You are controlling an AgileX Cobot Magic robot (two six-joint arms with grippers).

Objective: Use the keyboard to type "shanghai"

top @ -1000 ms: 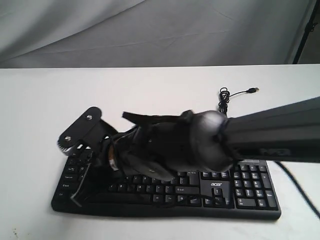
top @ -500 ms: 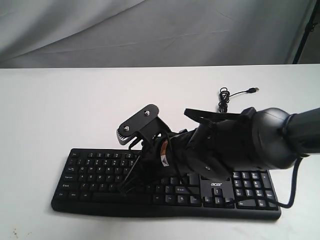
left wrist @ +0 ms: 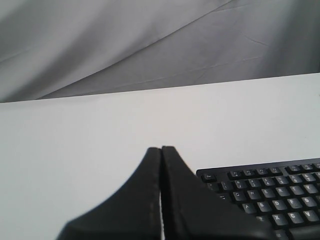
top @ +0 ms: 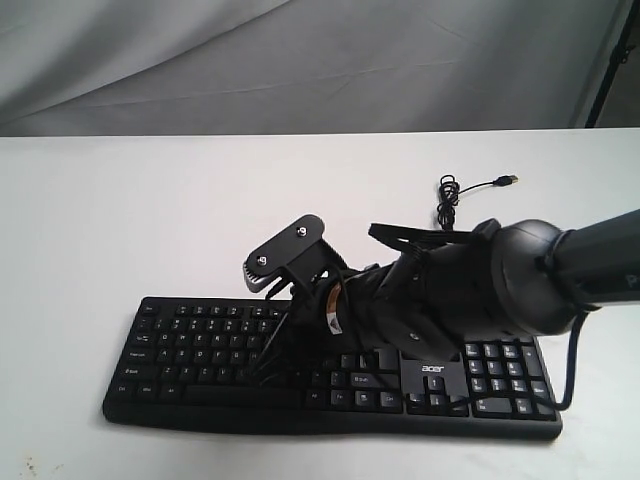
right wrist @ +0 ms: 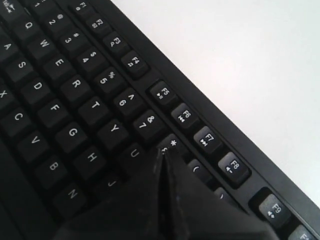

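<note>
Your right pincer (right wrist: 162, 156) was found fully shut, its fingers pressed flat together and holding nothing. Its tip stood over the keyboard (right wrist: 60, 100), at the keys just beside U and 8. Contact with a key could not be confirmed.

In the exterior view the same pincer (top: 262, 362) pointed down at the middle of the letter block. Your right arm (top: 500, 285) lay across the right half of the keyboard (top: 190, 335).

Your left pincer (left wrist: 161, 150) was also closed tight and empty. It was held apart from the keyboard (left wrist: 270, 187), one corner of which showed near it.

The keyboard lay flat on the white table (top: 120, 220), number pad to the right of the exterior view. Its thin cable (top: 447, 200) was coiled behind it, and the USB plug (top: 509, 180) lay on the table.
</note>
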